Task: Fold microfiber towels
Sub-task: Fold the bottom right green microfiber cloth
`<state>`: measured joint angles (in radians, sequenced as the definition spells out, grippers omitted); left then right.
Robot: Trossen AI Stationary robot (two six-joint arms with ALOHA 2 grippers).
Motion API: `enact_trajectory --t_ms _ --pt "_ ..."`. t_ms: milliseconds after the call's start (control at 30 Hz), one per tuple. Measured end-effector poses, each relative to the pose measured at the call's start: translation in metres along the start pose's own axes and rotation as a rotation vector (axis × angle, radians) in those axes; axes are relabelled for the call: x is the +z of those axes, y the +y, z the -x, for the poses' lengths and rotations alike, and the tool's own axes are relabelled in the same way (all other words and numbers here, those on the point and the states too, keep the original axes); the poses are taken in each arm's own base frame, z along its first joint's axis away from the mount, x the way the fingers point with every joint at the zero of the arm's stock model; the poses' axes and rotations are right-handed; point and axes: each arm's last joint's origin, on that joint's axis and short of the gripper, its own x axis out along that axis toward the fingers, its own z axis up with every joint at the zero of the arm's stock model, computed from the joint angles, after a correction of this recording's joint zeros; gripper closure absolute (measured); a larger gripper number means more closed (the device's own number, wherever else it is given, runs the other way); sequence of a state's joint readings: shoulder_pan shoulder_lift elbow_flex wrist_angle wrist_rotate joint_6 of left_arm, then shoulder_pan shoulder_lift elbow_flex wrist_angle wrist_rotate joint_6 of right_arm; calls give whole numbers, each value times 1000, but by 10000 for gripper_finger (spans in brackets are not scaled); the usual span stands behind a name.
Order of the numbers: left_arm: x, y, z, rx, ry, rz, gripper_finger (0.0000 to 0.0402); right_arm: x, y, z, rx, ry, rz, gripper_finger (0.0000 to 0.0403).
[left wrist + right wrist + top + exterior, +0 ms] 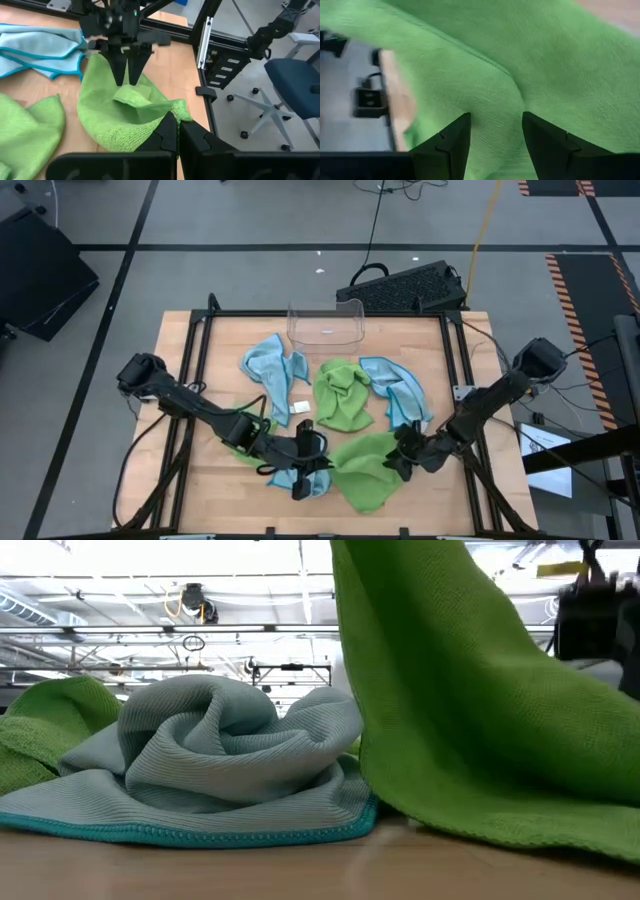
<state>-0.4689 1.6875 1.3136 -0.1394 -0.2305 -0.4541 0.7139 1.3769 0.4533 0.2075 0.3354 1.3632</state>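
green towel (365,470): near front edge of worktop (180,480), between both claws
left gripper (176,134): closed, pinching towel edge
right gripper (496,131): fingers apart over towel, nothing gripped

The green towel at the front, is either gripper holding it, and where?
Left gripper is shut on the green towel at its edge; right gripper is open over it.

Grey tiled floor (250,220) surrounds the wooden table (190,350); a blue office chair (295,82), seemingly, stands beside it.
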Motion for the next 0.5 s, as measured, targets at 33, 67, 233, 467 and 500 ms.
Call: enact_trajectory --t_ms 33,67,233,467,500 --pt "0 0 0 5 1 -1 396 -2 0 -4 7 5 -22 232" --pt "-1 0 0 10 1 -2 396 -3 1 -8 31 21 -38 232" --pt "-2 1 0 47 3 -4 398 -15 24 -15 258 126 -4 232" --pt "-8 4 1 79 56 -9 399 -33 45 -3 379 248 49 232" --pt "-8 4 1 82 62 -8 398 -35 47 0 389 256 57 232"
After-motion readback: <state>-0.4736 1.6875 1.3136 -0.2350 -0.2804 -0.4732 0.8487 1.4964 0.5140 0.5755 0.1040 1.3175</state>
